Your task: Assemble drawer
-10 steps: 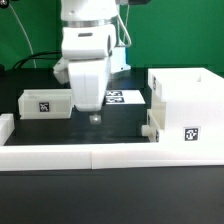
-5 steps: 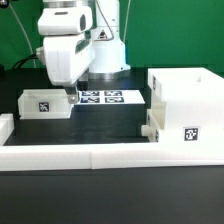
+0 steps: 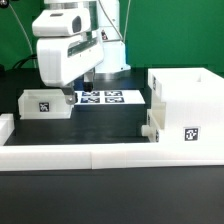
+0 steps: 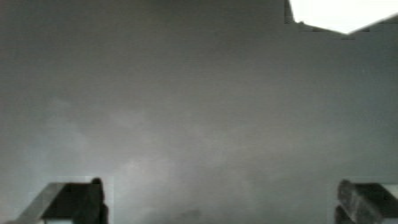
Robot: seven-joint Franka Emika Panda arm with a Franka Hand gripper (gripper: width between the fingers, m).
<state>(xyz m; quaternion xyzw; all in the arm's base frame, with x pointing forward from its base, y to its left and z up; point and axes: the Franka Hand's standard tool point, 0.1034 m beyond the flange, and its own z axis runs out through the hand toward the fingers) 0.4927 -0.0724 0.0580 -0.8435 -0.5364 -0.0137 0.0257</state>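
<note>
Drawer's box shell (image 3: 186,108) sits on the exterior view's right of the black table (image 3: 112,124). It stands square on its base with the open side facing up, and a black-and-white tag shows on its near wall. Over on the exterior view's left there's the shallow tray (image 3: 42,104), well apart from the shell. It lies level, its long axis runs across the view from left to right, its hollow faces up, and one tag looks toward the camera. Between the two, a bit further back, the marker board (image 3: 106,97) lies flat. Along the front runs the long low border wall (image 3: 110,156). And the gripper (image 3: 66,93) hangs pointing down, above the table beside the tray's end nearest the marker board; whether it touches the tray I can't tell from here. In the wrist view the gripper (image 4: 221,205) shows both fingers (image 4: 73,202) spread wide, with nothing between them but dark table. A white corner (image 4: 349,12) pokes into that shot, and which part it belongs to isn't clear.
</note>
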